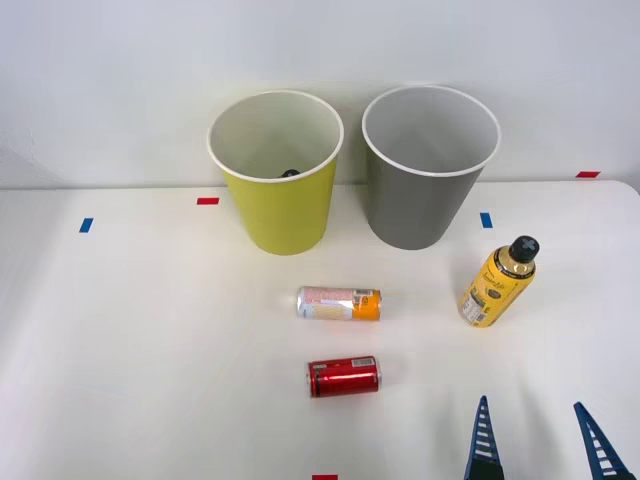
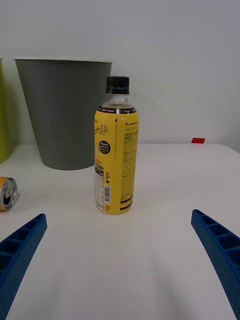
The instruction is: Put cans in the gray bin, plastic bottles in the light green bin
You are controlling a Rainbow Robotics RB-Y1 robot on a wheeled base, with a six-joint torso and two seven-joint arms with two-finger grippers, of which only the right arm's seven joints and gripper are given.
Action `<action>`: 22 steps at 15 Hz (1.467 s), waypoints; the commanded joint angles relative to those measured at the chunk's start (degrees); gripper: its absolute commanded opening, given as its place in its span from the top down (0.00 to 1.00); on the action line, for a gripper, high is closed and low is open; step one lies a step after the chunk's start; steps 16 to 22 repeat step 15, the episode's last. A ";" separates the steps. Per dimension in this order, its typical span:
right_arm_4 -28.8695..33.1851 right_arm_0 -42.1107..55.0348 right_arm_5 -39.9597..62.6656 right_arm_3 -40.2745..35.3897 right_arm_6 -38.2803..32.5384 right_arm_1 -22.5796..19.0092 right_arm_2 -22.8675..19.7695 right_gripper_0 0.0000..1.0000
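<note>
Ribbed blue claw (image 2: 120,265) spread, upright yellow plastic bottle (image 2: 116,150) ahead

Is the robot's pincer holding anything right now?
No, nothing. The right pincer is open and empty, with the yellow bottle standing on the table ahead of it, untouched.

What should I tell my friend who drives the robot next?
Right gripper: jaws open, empty, facing the upright yellow bottle.
Light green bin: something dark shows inside, likely a bottle cap.
Gray bin: nothing seen inside from here.
Red can and silver-pink can lie on the table.
Left: yellow bottle into the light green bin, both cans into the gray bin.
</note>
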 commanded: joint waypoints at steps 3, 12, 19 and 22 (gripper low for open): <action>0.01 0.00 0.01 0.00 0.00 0.00 0.00 0.00; 0.01 0.00 0.01 0.00 0.00 0.00 0.00 0.00; 0.01 0.00 0.01 0.00 0.00 0.00 0.00 0.00; 0.01 0.00 0.01 0.00 0.00 0.00 0.00 0.00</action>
